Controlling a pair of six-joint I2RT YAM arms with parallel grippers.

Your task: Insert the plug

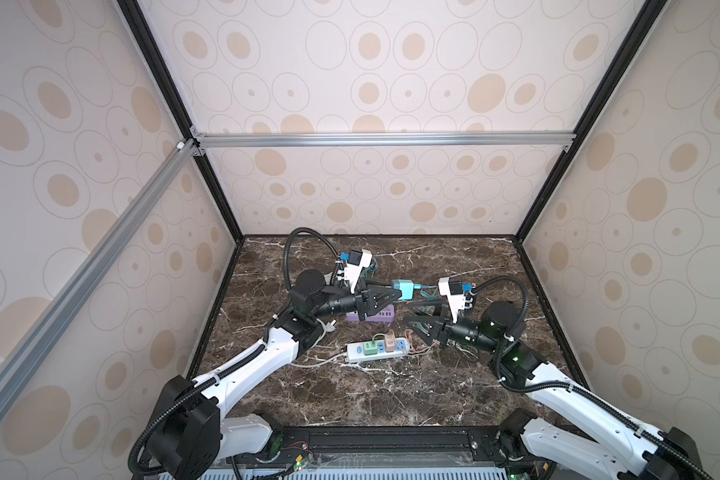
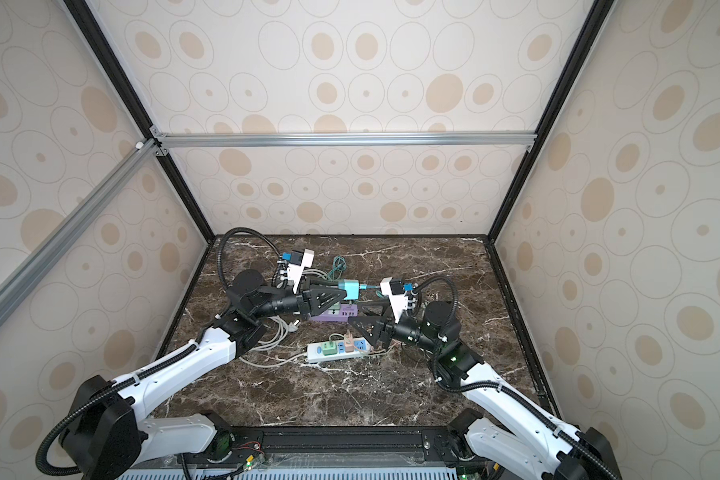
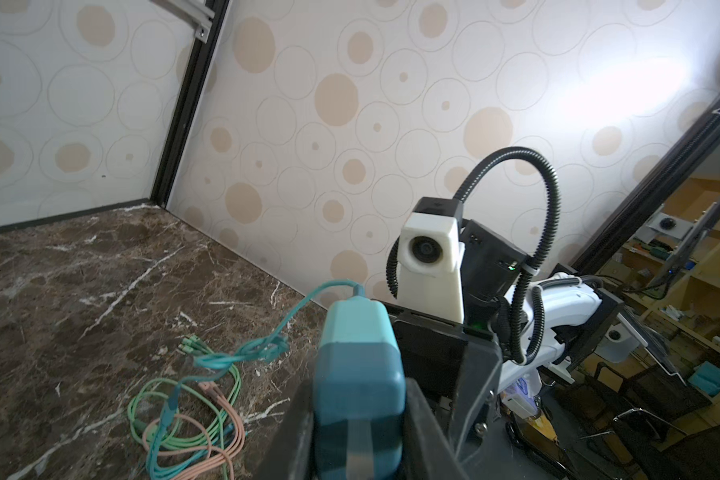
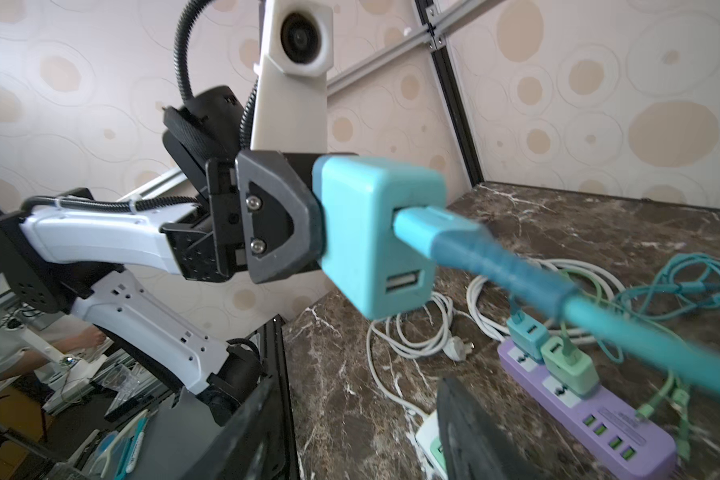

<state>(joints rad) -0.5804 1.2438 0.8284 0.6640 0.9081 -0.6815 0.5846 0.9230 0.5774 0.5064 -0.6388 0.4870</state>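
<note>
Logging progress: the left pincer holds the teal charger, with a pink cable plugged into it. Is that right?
Not quite. The cable plugged into the teal charger is teal, not pink; the right wrist view shows it. The left pincer does hold the charger.

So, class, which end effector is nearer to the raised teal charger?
Left. The left end effector grips the raised teal charger; the right end effector stands open, apart from it and holding nothing.
</note>
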